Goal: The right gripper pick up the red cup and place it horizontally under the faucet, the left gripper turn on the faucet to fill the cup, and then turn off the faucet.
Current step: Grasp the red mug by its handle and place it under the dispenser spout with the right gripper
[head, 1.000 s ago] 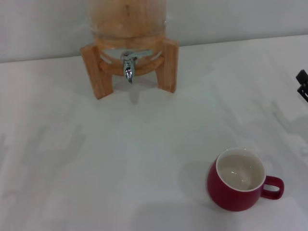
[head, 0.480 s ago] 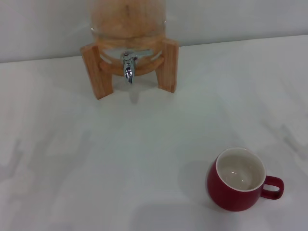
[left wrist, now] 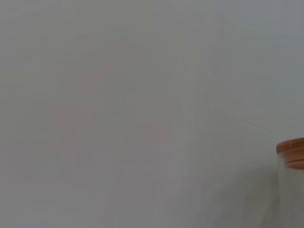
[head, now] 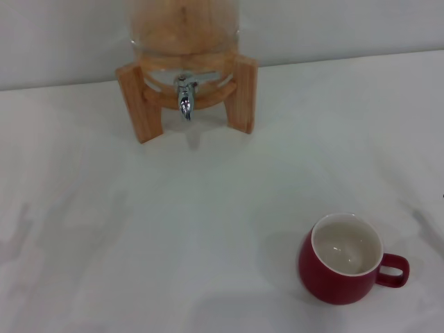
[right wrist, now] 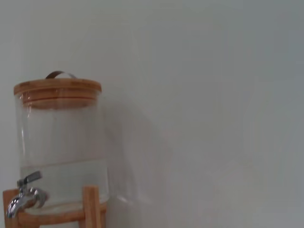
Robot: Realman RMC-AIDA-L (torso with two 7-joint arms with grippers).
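One red cup point(head: 340, 260) stands upright, well apart from the faucet point(head: 184, 96).

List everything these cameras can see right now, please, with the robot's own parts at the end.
red cup: one, dark red outside and off-white inside, upright on the table near the front right, handle pointing right, apparently empty.
dispenser: one, clear glass with some water at the bottom, at the back of the table against the wall.
wooden lid: one, light wood with a metal handle, on top of the dispenser.
wooden stand: one, light brown, holding the dispenser.
faucet: one, shiny chrome, at the front of the dispenser, spout pointing down.
table: one, white.
wall: plain pale grey, behind the table.
Robot's grippers: neither is in view.
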